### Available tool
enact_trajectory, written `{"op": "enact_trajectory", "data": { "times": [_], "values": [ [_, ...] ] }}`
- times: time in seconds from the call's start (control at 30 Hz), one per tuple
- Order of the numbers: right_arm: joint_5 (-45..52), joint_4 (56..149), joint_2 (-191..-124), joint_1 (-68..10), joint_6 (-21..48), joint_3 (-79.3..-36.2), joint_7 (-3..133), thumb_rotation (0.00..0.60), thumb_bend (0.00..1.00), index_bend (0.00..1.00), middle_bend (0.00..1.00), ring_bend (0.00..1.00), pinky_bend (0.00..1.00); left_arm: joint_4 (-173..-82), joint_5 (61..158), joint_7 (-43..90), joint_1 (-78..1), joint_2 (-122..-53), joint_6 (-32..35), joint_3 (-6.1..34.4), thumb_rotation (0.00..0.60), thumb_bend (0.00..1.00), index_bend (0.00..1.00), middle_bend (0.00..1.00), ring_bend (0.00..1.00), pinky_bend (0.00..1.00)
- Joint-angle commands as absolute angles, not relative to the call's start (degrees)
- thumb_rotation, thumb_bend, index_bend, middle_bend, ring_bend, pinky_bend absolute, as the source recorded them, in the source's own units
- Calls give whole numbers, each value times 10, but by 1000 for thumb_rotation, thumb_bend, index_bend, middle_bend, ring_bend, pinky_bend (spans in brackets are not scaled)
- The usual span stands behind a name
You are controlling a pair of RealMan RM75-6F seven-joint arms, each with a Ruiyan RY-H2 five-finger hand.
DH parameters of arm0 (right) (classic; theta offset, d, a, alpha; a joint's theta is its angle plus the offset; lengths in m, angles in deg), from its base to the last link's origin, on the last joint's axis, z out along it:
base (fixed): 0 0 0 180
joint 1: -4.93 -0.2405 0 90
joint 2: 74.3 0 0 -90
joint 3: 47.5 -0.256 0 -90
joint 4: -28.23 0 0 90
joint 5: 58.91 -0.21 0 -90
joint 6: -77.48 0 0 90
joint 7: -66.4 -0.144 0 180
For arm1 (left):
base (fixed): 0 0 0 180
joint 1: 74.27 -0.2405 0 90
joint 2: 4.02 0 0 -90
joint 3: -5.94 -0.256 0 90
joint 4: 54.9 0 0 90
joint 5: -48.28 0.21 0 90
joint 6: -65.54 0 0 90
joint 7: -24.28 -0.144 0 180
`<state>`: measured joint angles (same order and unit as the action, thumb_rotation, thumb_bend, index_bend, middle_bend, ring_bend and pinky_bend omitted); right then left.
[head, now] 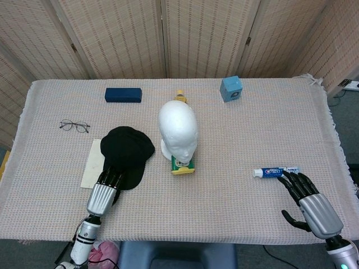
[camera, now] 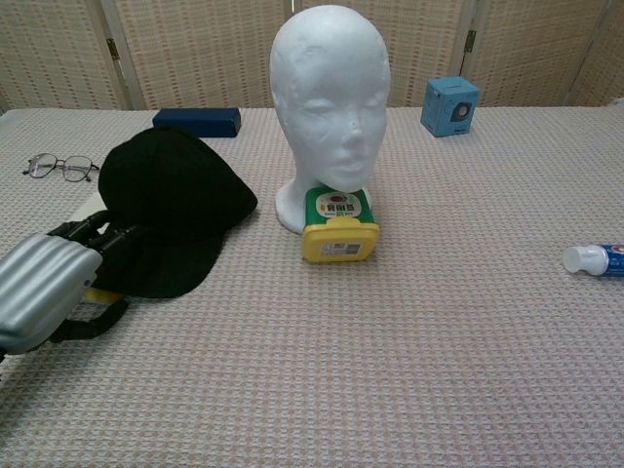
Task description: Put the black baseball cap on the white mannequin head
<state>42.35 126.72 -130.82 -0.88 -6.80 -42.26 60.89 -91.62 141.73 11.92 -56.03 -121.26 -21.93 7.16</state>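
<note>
The black cap is lying flat at about 9 o'clock from the mannequin head. The left hand is touching its brim with fingers extended, maybe pinching it, can't tell. The right hand is hovering spread and holding nothing, near the toothpaste.

Cap left of mannequin head; left hand seemingly touching brim.

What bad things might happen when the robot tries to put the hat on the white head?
The left robot hand only has its fingers on the brim edge of the black cap, so the floppy cap might slip or fold when lifted.

The white mannequin head stands on a small base, with a yellow box right against its front. A push from the cap could perhaps tip the head or knock the box.
</note>
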Motion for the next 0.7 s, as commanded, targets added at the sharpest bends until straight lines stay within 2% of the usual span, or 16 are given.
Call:
{"op": "enact_trajectory", "data": {
  "times": [0.03,0.7],
  "values": [
    [422,1268,-1309,-10,-66,-423,610,600,277,0,0,0,0,-914,1415,123,-559,-1214,-221,73,600,384,161,289,112,258],
    [418,1269,-1309,-11,-63,-424,612,600,277,0,0,0,0,-846,1407,162,-553,-1253,-233,76,600,384,232,291,127,258]
  ]
}}
